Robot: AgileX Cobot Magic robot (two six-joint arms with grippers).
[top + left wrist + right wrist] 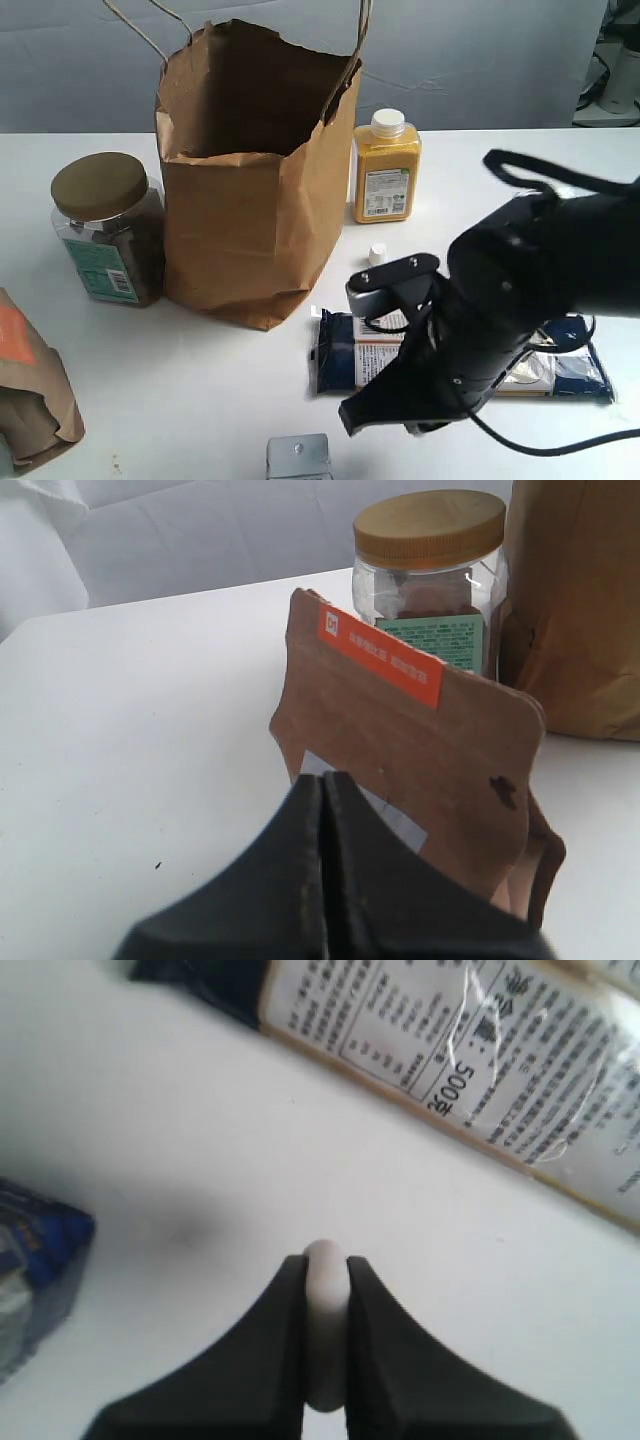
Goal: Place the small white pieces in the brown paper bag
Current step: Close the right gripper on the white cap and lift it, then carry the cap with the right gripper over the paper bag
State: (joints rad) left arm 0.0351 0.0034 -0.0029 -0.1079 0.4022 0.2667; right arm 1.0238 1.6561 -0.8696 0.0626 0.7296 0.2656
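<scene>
Right gripper (325,1266): clamped on a white piece (325,1345), which stands on edge between the jaws with its rounded rim poking past the tips. It is low over bare table (500,170) near the front edge.
Why held so: pinching across the flat faces probably keeps the stubby plug from rolling out during the carry.
Left gripper (323,780): jaws together on nothing, parked by the small bag (420,770) at the table's front-left corner. It looks idle and clear of the other arm's path.
Bag (250,190): upright, left of the table's middle towards the back edge. Its mouth gapes and the string handles stand up, so a drop from above should go in.
Second piece (377,254): lies loose on the table between the bottle (386,170) and the pack (335,352), just beside the bag's right side.
Third piece: not seen.
Jar (108,235): stands touching or just beside the bag on its left, with the lid on.
Pack writing: the right wrist view shows "500" on a white label. The rest is fine Chinese print, too small to read.
Small bag writing: an orange strip with white characters, not legible.
Jar and bottle labels: green-and-white panels, text unreadable.
</scene>
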